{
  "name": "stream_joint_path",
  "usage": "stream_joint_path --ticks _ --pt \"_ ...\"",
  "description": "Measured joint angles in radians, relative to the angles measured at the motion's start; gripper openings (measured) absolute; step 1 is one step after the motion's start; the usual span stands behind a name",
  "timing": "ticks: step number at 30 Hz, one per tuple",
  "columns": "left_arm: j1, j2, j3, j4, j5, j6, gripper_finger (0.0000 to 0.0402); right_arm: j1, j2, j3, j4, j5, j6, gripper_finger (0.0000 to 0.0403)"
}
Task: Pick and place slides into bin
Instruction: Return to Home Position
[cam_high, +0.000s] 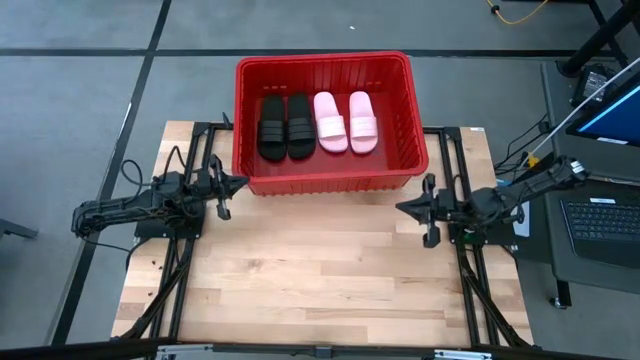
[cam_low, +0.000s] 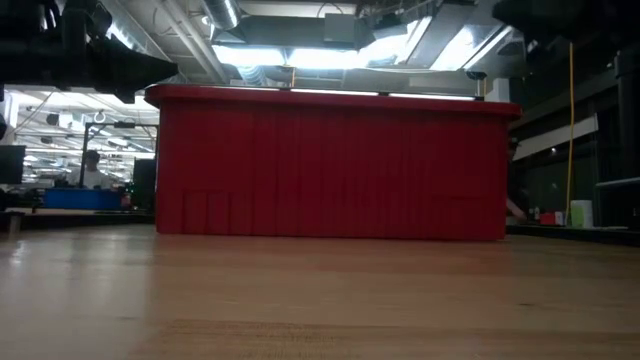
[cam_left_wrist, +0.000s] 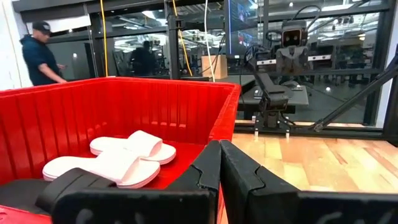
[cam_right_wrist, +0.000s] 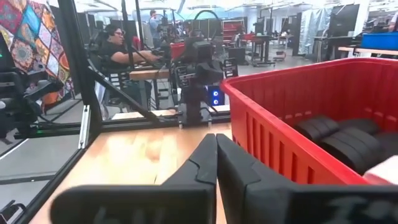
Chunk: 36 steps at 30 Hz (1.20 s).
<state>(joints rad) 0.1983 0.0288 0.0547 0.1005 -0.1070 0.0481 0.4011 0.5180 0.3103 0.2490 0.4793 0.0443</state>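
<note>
Inside bin (cam_high: 325, 183): black slides (cam_high: 272, 128), pink slides (cam_high: 362, 122) abreast; left jaws, right jaws clenched near front corners.

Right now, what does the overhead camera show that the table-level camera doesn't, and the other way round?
Only the high view: the black slides and pink slides lying side by side inside the bin, with the left gripper and right gripper waiting near its front corners. Only the low view: ceiling lights and a distant person in the room behind. Both: the red bin on the wooden table.
</note>
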Motion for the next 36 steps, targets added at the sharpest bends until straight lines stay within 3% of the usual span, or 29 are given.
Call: stream_joint_path --ticks 5,11,22,29,36 --pt "0.0 0.0 0.0 0.0 0.0 0.0 0.0003 0.0 -0.079 -0.053 0.003 -0.014 -0.013 0.0019" --pt "0.0 0.0 0.0 0.0 0.0 0.0 0.0002 0.0 -0.167 -0.072 -0.015 -0.139 -0.098 0.0007" --pt "0.0 0.0 0.0 0.0 0.0 0.0 0.0007 -0.071 -0.361 -0.072 -0.289 -0.089 -0.035 0.0012" --pt "0.0 0.0 0.0 0.0 0.0 -0.001 0.0006 -0.114 -0.414 -0.072 -0.305 -0.088 -0.079 0.0004" --pt "0.0 0.0 0.0 0.0 0.0 -0.001 0.0008 -0.133 -0.423 -0.072 -0.322 -0.088 -0.097 0.0029"
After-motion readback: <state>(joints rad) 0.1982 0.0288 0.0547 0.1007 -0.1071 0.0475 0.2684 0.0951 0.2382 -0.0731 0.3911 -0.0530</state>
